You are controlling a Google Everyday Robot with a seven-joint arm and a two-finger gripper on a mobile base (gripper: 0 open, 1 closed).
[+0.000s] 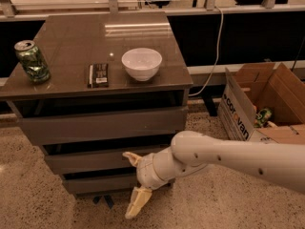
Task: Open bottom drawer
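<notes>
The bottom drawer (97, 182) is the lowest and narrowest grey-brown front of the three-drawer cabinet, and it looks pushed in. My gripper (134, 182) hangs just in front of its right part, open. One cream finger (131, 157) points up-left across the middle drawer (86, 160). The other finger (137, 203) points down past the bottom drawer's lower edge. My white arm (228, 159) comes in from the right. Nothing is held between the fingers.
On the cabinet top (71, 42) stand a green can (32, 61), a dark flat packet (98, 75) and a white bowl (141, 63). The wide top drawer (102, 124) sits under it. An open cardboard box (264, 104) stands on the speckled floor at the right.
</notes>
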